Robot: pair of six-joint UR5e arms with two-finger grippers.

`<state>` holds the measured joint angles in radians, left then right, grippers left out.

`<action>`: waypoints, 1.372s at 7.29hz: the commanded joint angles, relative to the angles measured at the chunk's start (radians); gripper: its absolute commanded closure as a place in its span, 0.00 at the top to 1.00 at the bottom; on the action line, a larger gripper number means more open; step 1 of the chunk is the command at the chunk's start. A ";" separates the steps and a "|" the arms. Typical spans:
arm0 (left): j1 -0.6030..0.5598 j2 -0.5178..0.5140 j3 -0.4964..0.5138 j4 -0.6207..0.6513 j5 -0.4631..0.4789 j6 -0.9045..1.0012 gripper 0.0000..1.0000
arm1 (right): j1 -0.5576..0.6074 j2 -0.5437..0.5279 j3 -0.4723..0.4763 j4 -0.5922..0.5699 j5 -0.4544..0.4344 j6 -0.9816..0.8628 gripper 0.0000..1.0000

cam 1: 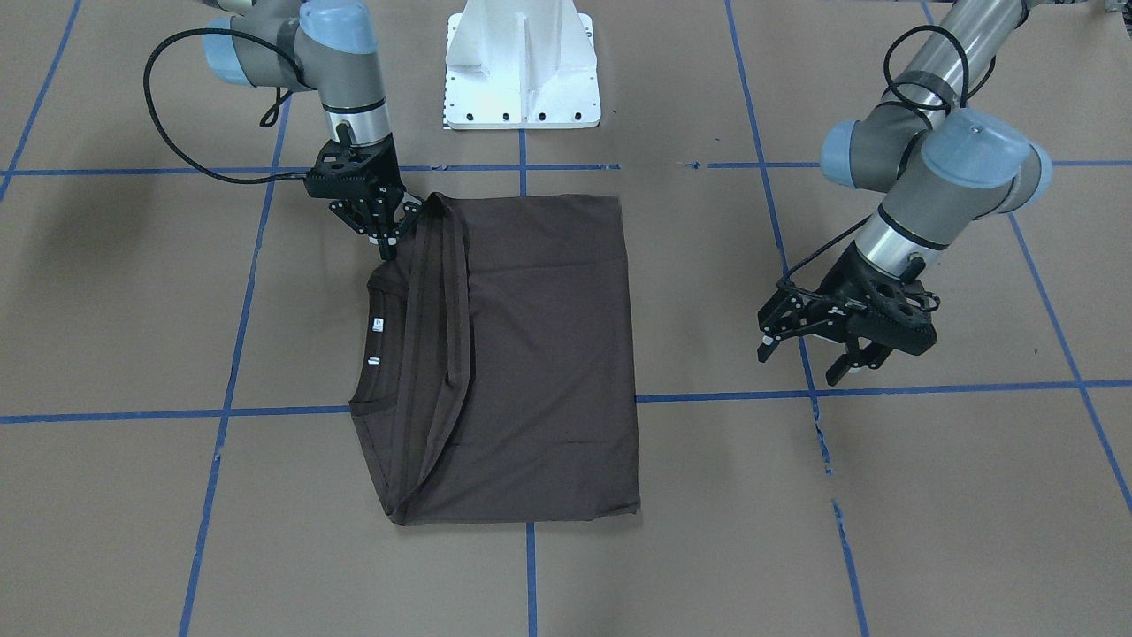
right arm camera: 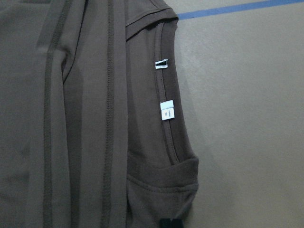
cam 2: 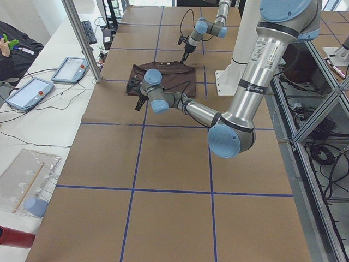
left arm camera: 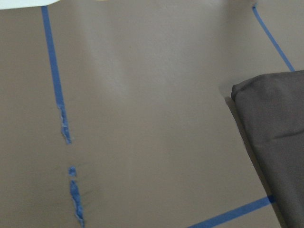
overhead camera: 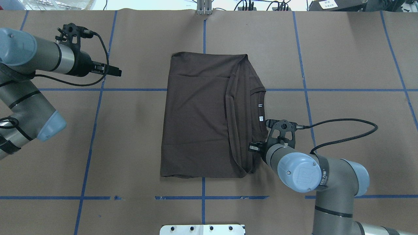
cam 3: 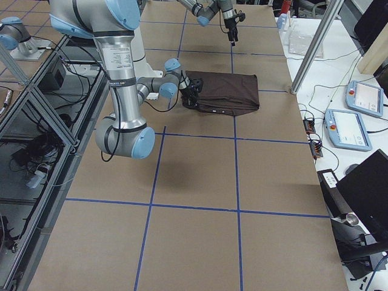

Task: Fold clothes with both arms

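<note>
**Front-facing view:** the dark brown T-shirt [cam 1: 539,354] lies mid-desk [cam 1: 929,531], folded to a rectangle with its collar [cam 1: 370,341] toward 9 o'clock. The right tool [cam 1: 386,241] stands at the shirt's 11 o'clock corner. Its fingers are drawn together and seem to pinch the shoulder edge, probably so that side can be carried over in a further fold. The left tool [cam 1: 806,356] hovers off at 3 o'clock with fingers spread and empty, well apart from the cloth, apparently to stay clear of the fold.

**Overhead view:** the right tool meets the shirt's 4 o'clock edge, and the left is out at 10 o'clock.

**Left wrist view:** mostly bare desk and blue tape [left arm camera: 53,71], with the shirt's corner at 3 o'clock.

**Right wrist view:** the white neck tags [right arm camera: 166,110] lie straight ahead, so the grip sits just beside the collar.
</note>
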<state>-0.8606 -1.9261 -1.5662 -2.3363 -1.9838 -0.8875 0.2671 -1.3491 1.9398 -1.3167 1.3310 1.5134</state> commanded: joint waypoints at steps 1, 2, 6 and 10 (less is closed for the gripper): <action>0.044 0.047 -0.064 0.002 0.005 -0.062 1.00 | -0.032 -0.042 0.038 0.002 -0.010 0.002 0.25; 0.048 0.085 -0.099 0.002 0.005 -0.064 1.00 | -0.045 -0.030 0.041 0.002 -0.038 -0.004 0.99; 0.121 0.116 -0.158 0.003 0.054 -0.163 1.00 | -0.115 0.114 0.099 -0.255 -0.001 -0.111 1.00; 0.146 0.118 -0.176 0.015 0.079 -0.202 1.00 | -0.121 0.176 0.031 -0.263 -0.003 -0.377 0.52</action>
<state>-0.7167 -1.8089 -1.7409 -2.3263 -1.9108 -1.0862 0.1400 -1.1801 1.9761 -1.5776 1.3251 1.2551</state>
